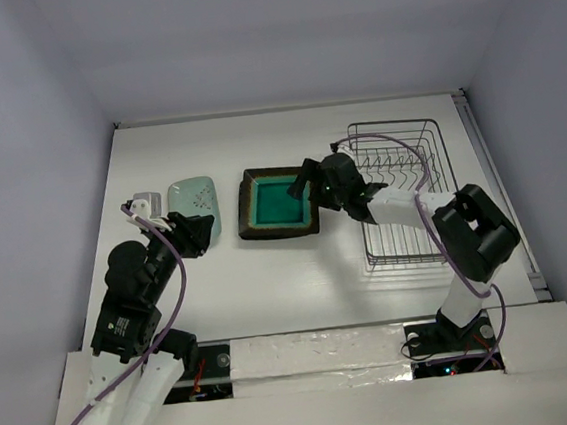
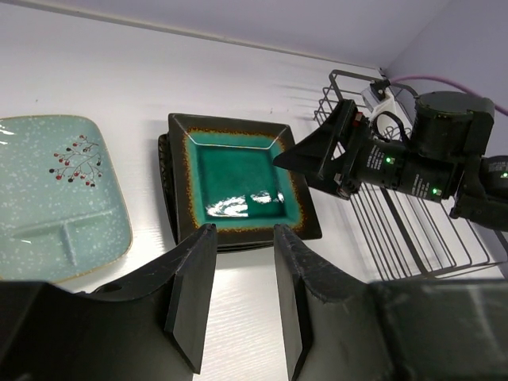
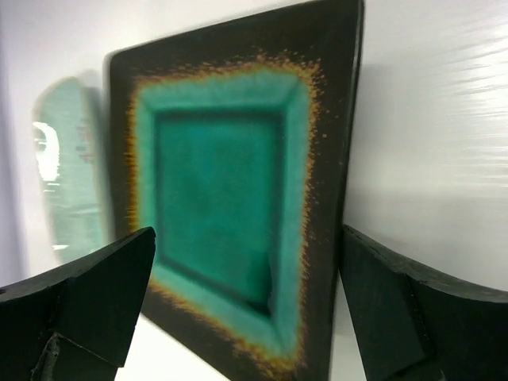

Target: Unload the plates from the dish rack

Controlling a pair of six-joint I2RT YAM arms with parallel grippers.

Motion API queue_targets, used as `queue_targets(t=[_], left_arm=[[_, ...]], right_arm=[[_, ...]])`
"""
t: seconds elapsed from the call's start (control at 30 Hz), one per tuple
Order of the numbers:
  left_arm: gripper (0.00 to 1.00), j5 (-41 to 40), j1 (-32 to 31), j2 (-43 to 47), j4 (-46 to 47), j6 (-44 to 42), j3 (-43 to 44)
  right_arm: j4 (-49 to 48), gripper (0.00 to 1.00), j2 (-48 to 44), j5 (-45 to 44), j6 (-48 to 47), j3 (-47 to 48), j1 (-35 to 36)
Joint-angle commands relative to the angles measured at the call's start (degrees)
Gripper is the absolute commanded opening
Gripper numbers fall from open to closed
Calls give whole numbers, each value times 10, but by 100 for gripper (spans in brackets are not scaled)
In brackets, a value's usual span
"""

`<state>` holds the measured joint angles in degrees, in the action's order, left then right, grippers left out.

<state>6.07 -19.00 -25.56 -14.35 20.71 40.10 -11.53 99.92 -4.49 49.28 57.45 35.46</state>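
Note:
The brown-rimmed plate with the teal centre (image 1: 279, 203) lies flat mid-table, also in the left wrist view (image 2: 238, 178) and the right wrist view (image 3: 230, 198). Dark plate edges (image 2: 164, 178) show under it; their patterns are hidden. The pale mint plate (image 1: 195, 206) lies flat to its left, also in the left wrist view (image 2: 55, 194). The wire dish rack (image 1: 406, 236) stands at the right with no plates showing in it. My right gripper (image 1: 309, 185) is open and empty over the teal plate's right edge (image 3: 246, 309). My left gripper (image 1: 205, 236) is open and empty, at the mint plate's front edge.
White side walls close the table left, right and behind. The right arm's wrist and purple cable (image 1: 417, 195) reach across the rack's left side. The rack's wires (image 2: 413, 230) show behind the right gripper (image 2: 317, 155) in the left wrist view.

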Motion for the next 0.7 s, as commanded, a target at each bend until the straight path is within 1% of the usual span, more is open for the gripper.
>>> queue_targets(t=[0.0, 0.1, 0.2, 0.27, 0.3, 0.33, 0.37, 0.4, 0.43, 0.47, 0.5, 0.53, 0.57, 0.6, 0.63, 0.67], left_arm=[[32, 10, 3, 7, 35, 2, -5], [36, 9, 8, 5, 34, 2, -5], [43, 10, 8, 4, 35, 1, -4], [49, 10, 8, 5, 34, -1, -3], [54, 10, 8, 6, 34, -1, -2], [56, 10, 13, 5, 34, -1, -3], [61, 11, 13, 7, 34, -1, -2], [63, 11, 13, 8, 35, -3, -1], [64, 11, 13, 9, 36, -3, 0], [66, 13, 19, 10, 36, -4, 0], [68, 12, 19, 12, 36, -5, 1], [68, 14, 19, 13, 36, -5, 3], [69, 13, 19, 14, 36, -7, 4], [70, 12, 19, 20, 36, -7, 6], [71, 10, 19, 22, 37, -10, 7], [75, 5, 19, 24, 38, -12, 12]], right_arm=[[113, 100, -10, -56, -89, 52, 7], [186, 100, 8, -82, -124, 85, 7], [206, 100, 28, -78, -143, 100, 7], [204, 100, 16, -89, -146, 96, 14], [200, 100, 5, -101, -147, 93, 21], [199, 98, -9, -108, -153, 92, 21], [197, 95, -43, -120, -156, 86, 28], [192, 89, -62, -125, -160, 84, 33], [190, 66, -83, -127, -167, 81, 33], [189, 52, -105, -131, -170, 79, 33], [191, 38, -150, -140, -174, 74, 33], [192, 13, -172, -144, -180, 72, 33], [194, 5, -192, -147, -184, 71, 33], [198, 0, -235, -150, -188, 70, 33], [199, 0, -257, -150, -196, 66, 33], [196, 0, -280, -152, -200, 62, 33]])
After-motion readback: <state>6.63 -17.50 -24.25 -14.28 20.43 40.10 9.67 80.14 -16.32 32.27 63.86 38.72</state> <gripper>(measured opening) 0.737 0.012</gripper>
